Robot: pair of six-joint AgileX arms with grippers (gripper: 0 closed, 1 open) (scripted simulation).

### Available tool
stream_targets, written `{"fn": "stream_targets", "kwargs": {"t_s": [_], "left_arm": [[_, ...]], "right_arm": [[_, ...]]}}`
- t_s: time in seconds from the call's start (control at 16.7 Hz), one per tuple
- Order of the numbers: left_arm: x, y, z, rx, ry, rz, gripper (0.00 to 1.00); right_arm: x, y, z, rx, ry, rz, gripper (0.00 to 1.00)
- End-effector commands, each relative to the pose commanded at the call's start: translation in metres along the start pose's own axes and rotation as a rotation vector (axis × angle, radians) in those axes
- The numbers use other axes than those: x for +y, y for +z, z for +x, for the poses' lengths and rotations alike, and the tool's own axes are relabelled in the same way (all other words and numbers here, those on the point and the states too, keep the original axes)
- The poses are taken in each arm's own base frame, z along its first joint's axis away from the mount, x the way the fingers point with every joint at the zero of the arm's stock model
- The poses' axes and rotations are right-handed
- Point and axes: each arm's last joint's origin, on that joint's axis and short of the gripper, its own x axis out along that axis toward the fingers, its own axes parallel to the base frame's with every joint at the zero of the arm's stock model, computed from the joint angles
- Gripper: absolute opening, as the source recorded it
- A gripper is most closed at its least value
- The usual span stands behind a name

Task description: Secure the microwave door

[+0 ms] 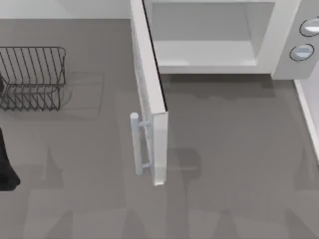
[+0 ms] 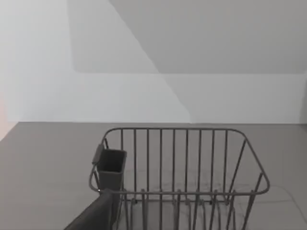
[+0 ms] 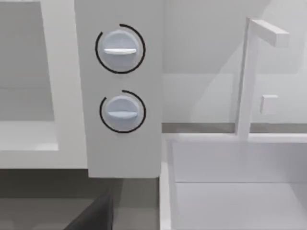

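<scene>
Counter: the grey flat counter [image 1: 224, 199] carries everything.
Microwave: the large white boxy microwave [image 1: 279, 45] stands at the far side, right of centre, its pale cavity exposed and two round grey-blue knobs [image 3: 120, 50] on its right panel.
Door: the white slab microwave door [image 1: 149, 94] is swung wide open, edge-on toward the near side, hinged at the cavity's left; its pale vertical bar handle [image 1: 135, 144] faces left.
Rack: a dark wire rack [image 1: 32, 77] sits well apart at far left.
Left arm: parked at the left edge, facing the rack; its pincer's opening I cannot tell.
Right arm: faces the knobs; its pincer likewise cannot be told.
Advice: likely best to press the door's left face near the handle end and sweep rightward then far, following the hinge arc, until flush.
</scene>
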Motion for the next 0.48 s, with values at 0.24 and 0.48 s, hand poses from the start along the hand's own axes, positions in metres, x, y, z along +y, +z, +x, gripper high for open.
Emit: {"fn": "stream_targets", "kwargs": {"t_s": [0.24, 0.48], "left_arm": [[-0.0013, 0.0005, 0.0008, 0.036, -0.019, 0.012, 1.0], [-0.008, 0.006, 0.0059, 0.242, -0.121, 0.086, 1.0]], "right_arm": [[0.0, 0.0, 0.0, 0.0, 0.0, 0.0, 1.0], [0.0, 0.0, 0.0, 0.0, 0.0, 0.0, 1.0]]}}
